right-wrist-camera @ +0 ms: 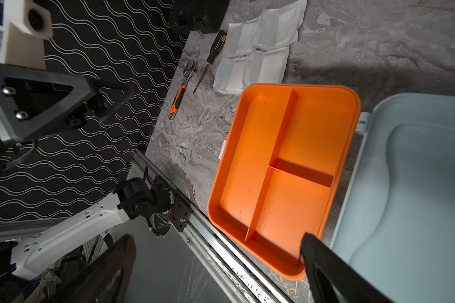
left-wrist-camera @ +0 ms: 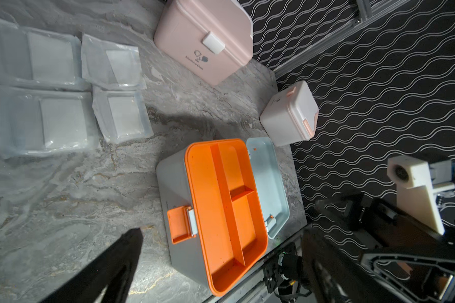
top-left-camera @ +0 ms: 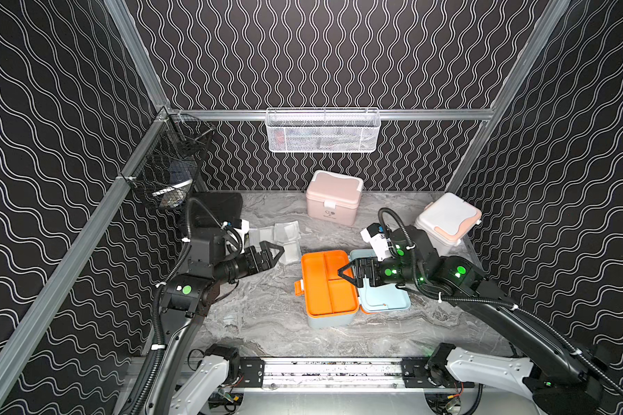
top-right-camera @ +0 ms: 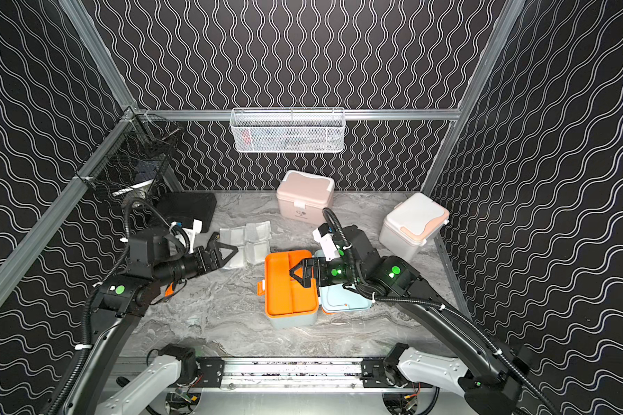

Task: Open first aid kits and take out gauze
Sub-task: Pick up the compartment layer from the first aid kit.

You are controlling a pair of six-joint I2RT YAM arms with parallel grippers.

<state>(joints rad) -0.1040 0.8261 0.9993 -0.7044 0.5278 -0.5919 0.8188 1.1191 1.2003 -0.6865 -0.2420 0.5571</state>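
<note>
Four flat, square white gauze packets [left-wrist-camera: 63,86] in clear wrapping lie side by side on the grey marbled tabletop [top-left-camera: 267,323], just beside the open pale blue-grey plastic first aid kit [top-left-camera: 326,320], on the left arm's side. The kit's orange divided tray [top-left-camera: 326,284] sits in its top, and its lid [top-left-camera: 387,301] lies folded back flat on the far side from the packets. The left arm [top-left-camera: 195,287] rises from the near rail, bends at the elbow and turns inward, so the left gripper [top-left-camera: 276,253] lies nearly level over the near edge of the packets. Its fingers [left-wrist-camera: 121,257] are spread wide, with nothing between them. The right arm [top-left-camera: 482,287] mirrors it, and the right gripper [top-left-camera: 343,275] points back toward the left one over the tray's hinge-side rim. Its fingers [right-wrist-camera: 326,265] are just as wide apart and hold nothing. Neither tip touches the rim. The pink plastic kit [top-left-camera: 333,197] and the white kit with peach trim [top-left-camera: 446,222] stand shut at the back.
</note>
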